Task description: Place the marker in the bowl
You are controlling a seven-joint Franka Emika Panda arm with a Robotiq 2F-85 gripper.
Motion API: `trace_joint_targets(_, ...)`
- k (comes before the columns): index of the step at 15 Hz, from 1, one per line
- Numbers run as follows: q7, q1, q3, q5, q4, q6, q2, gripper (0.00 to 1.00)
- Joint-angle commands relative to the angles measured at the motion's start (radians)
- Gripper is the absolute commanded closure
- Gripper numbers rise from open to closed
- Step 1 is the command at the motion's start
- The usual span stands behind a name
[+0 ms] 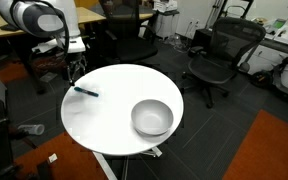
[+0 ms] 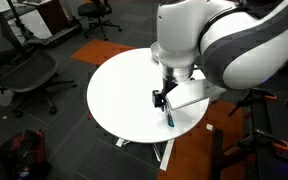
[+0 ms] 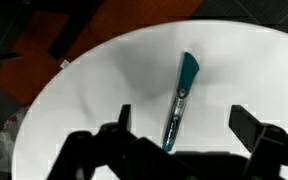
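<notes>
1. One white round table [image 1: 109, 110] carried both task items and was the largest thing in the scene.
2. The robot arm [image 2: 224, 40] reached over the table's rim and blocked much of the far side in that exterior view, where only part of the bowl could be seen.
3. The bowl [image 1: 152, 117], shiny grey-silver, stood upright on the table near the side opposite the arm. Nothing could be seen inside it.
4. The gripper [image 3: 184, 128] hung just above the table with its jaws spread wide and nothing between them in a grasp. In the wrist view one finger showed on either side of the marker's near end, both apart from it.
5. The marker [image 3: 181, 100], a slim dark blue-green stick, lay flat on the table near the arm's edge, directly under the gripper and well apart from the bowl. Both exterior views confirmed its place [image 1: 86, 91] [image 2: 170, 118].
6. Progress, as judged: nothing of the task was completed. The gripper was lined up over the marker, so the approach looked nearly done. Lowering, closing, lifting, carrying across to the bowl and releasing all remained.
7. Markings: a pale band showed midway along the marker's barrel, too small to read. No other brand, label or writing was legible.
</notes>
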Motion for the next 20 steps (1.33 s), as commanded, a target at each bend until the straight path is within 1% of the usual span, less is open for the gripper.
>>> trace_joint_targets(1, -0.009, 0.017, -0.017, 0.011, 0.002, -0.003, -0.001, 0.00)
trace_joint_targets(6, 0.069, 0.051, -0.065, -0.034, -0.002, 0.017, -0.002, 0.00)
trace_joint_targets(11, 0.142, 0.076, -0.092, -0.060, 0.003, 0.038, 0.015, 0.00)
trace_joint_targets(17, 0.249, 0.113, -0.123, -0.113, 0.010, 0.120, 0.068, 0.00)
trace_joint_targets(20, 0.275, 0.129, -0.140, -0.115, 0.021, 0.161, 0.107, 0.00)
